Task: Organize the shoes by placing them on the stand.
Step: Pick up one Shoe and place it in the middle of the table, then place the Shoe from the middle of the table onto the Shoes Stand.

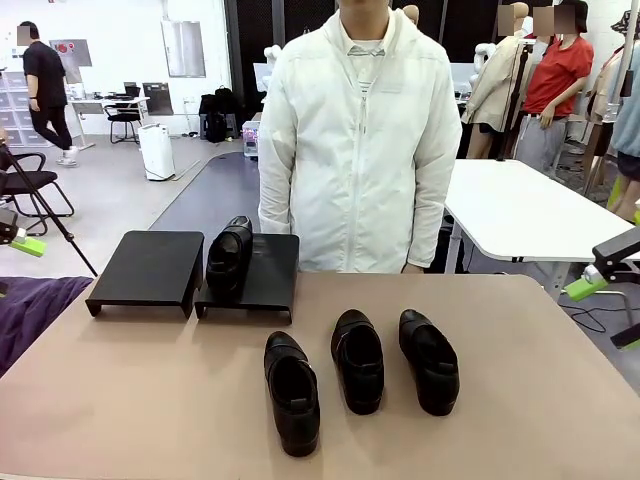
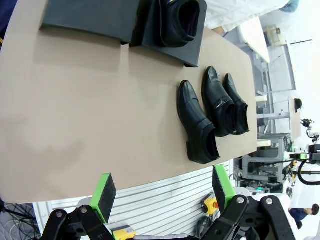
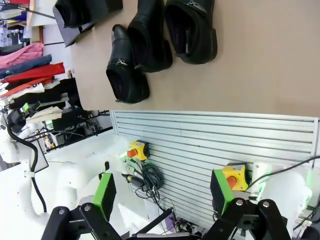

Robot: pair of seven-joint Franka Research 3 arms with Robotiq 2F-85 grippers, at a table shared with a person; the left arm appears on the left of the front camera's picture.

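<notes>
**Stands.** In the front view, two low black bench-shaped stands sit side by side at the upper left of the tan desk (image 1: 120,400). The left stand (image 1: 150,262) and the right stand (image 1: 272,280) have their inner edges almost touching.

**Shoes.** One glossy black leather slip-on shoe (image 1: 230,255) rests on the left part of the right stand. Three more of the same kind lie on the desk top, lower centre of the frame, in a rough row with toes toward the far side. The left shoe (image 1: 292,392) lies nearest the lower edge. The middle shoe (image 1: 358,360) and the right shoe (image 1: 430,361) lie close together, slightly higher in the frame.

**Person.** A person in a white zipped jacket (image 1: 360,130) stands at the far side of the desk, upper centre.

**Left jaws.** My left jaws stand wide apart and hold nothing. In the left wrist view their green pads (image 2: 105,195) rise at the bottom of the frame, with the near edge of the desk above them. In the front view they sit at the left edge of the frame, off the desk.

**Right jaws.** My right jaws are likewise wide apart and hold nothing. In the right wrist view their green pads (image 3: 220,190) stand at the bottom, over a grey slatted panel (image 3: 210,140) below the desk edge. The three desk shoes lie along the top of that frame. In the front view these jaws sit at the right edge, off the desk.
</notes>
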